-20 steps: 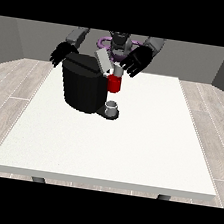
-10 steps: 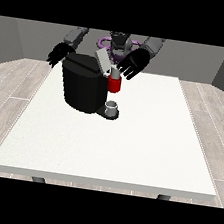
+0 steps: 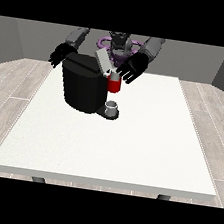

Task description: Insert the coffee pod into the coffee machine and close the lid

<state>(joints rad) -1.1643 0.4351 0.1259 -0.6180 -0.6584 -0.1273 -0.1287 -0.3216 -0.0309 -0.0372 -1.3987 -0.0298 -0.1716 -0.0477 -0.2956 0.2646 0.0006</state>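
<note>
Putting the coffee pod into the machine's red holder looks to be the step in hand: the grey lid point(image 3: 103, 61) of the black coffee machine point(image 3: 85, 86) stands tilted up and open, and the robot hand at the view's right point(image 3: 131, 67) hovers just beside it, above a red thing at the machine point(image 3: 114, 85), with its fingers spread and the grey coffee pod held at their tips. The robot hand at the view's left point(image 3: 60, 55) hangs behind the machine's far corner, fingers hanging loosely, holding nothing. The coffee pod is in the hand at the view's right; another small grey thing point(image 3: 112, 107) sits on the machine's base plate under the spout, and whether that is a cup cannot be told. Whether anything lies in the open chamber under the lid is hidden from this side. Judging by the raised lid, the task is not finished. The next move probably calls for the hand at the view's right to seat the pod in the red holder and let go, while keeping the machine from sliding on the white tabletop point(image 3: 129, 147).
</note>
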